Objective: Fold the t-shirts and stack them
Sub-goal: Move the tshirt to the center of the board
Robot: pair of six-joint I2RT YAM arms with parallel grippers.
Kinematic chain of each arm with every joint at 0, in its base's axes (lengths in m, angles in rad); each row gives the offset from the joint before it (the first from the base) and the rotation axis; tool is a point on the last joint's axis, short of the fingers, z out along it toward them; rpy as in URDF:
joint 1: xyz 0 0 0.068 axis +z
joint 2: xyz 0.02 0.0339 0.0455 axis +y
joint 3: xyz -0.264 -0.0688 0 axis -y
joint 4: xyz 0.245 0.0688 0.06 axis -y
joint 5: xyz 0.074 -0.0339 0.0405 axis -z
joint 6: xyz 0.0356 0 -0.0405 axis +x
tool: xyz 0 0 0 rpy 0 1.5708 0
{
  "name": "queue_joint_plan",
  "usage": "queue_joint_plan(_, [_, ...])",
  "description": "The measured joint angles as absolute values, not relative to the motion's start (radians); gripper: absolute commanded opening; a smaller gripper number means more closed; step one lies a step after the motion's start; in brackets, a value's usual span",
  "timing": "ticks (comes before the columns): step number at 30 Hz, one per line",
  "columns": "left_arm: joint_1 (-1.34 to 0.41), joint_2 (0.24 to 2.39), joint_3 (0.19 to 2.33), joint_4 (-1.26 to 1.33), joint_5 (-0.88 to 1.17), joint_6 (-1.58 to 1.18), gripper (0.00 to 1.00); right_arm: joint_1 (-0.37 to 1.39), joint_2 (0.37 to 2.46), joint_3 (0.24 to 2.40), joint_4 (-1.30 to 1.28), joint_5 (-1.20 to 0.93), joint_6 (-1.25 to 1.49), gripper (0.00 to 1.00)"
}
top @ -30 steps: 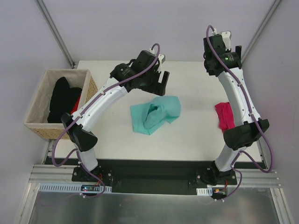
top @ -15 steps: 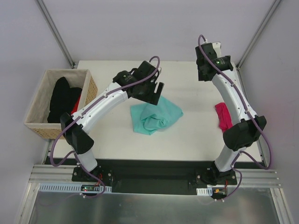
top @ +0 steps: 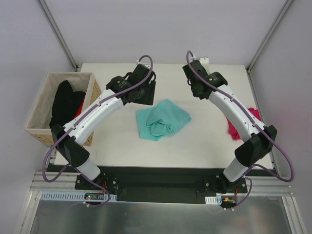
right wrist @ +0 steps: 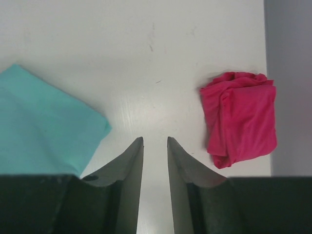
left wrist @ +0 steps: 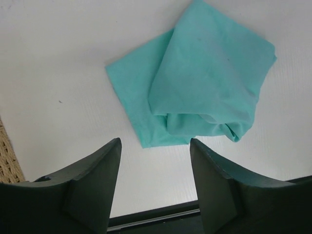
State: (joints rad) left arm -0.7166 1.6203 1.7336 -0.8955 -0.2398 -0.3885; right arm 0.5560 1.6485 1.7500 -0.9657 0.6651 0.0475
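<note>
Teal t-shirt (top: 162, 119) | arms extended past | left jaws wide, right jaws barely parted, empty

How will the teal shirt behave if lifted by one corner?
Likely floppy: the teal shirt lies in loose folds, bunched at one edge, so it should drape and unfold. Probably light, the cloth looks thin. A push would likely wrinkle it, not slide it whole.

Wicker basket (top: 44, 135) holding dark clothes (top: 65, 103)
</note>
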Motion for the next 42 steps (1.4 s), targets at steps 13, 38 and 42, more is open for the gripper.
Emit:
queue_joint_plan(13, [-0.696,1.563,1.498,-0.870,-0.245,-0.466,0.59,0.726,1.604,1.587,-0.926,0.611,0.131,0.65])
queue_joint_plan(38, [-0.692,1.404,1.519,-0.871,-0.324,-0.508,0.61,0.960,1.687,1.372,-0.735,0.435,0.206,0.68])
queue_joint_plan(42, [-0.692,1.404,1.522,-0.873,-0.324,-0.505,0.62,0.975,1.711,1.365,-0.714,0.424,0.228,0.68])
